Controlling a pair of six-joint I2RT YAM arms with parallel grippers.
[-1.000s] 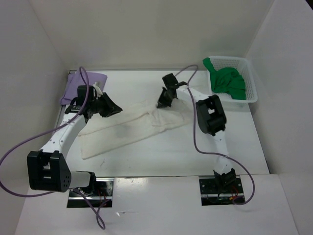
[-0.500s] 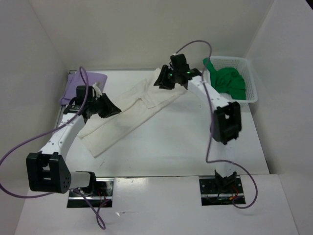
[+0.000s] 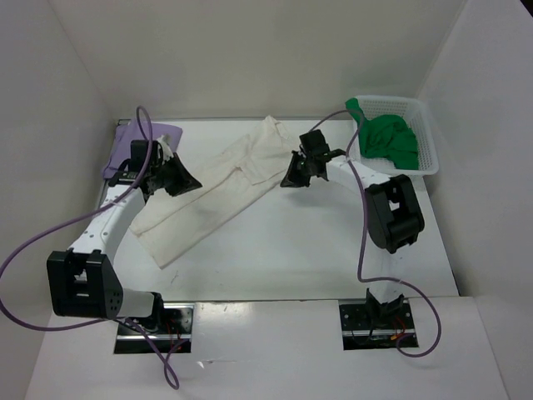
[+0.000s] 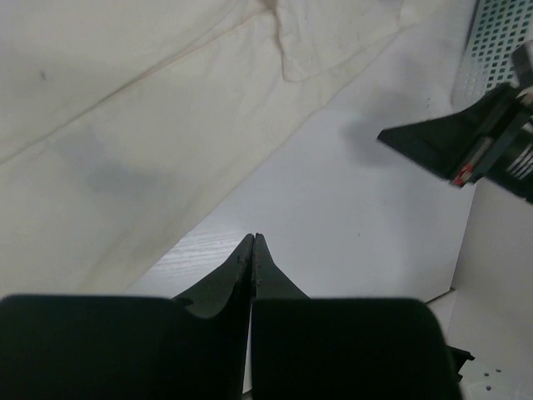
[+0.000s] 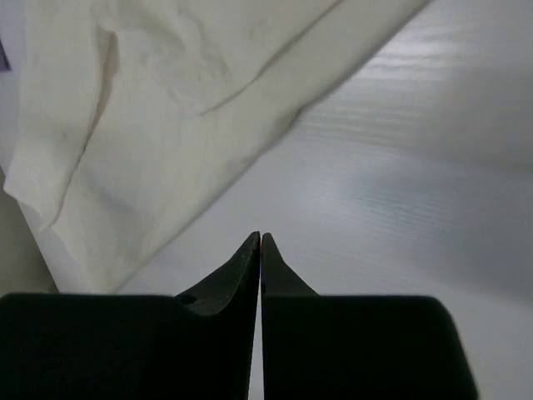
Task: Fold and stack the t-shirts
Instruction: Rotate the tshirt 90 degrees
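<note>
The cream white t-shirt [image 3: 218, 185] lies stretched out flat on a diagonal, from the front left up to the table's back edge. Its cloth fills the upper left of both wrist views [image 4: 141, 125] [image 5: 158, 108]. My left gripper [image 3: 196, 184] [image 4: 253, 238] is shut and holds nothing, hovering beside the shirt's left part. Just off the shirt's right edge, my right gripper [image 3: 284, 182] [image 5: 261, 237] is also shut and holds nothing, over bare table. The lavender t-shirt [image 3: 125, 148] lies at the back left. The green t-shirt [image 3: 388, 138] sits in the basket.
A white mesh basket [image 3: 426, 133] stands at the back right, and its wall also shows in the left wrist view [image 4: 500, 42]. White walls close in the table on three sides. Purple cables loop from both arms.
My right gripper carried the cream shirt's end to the back edge, let it go, drew back toward the front and shut. My left gripper shut and shifted slightly back.
</note>
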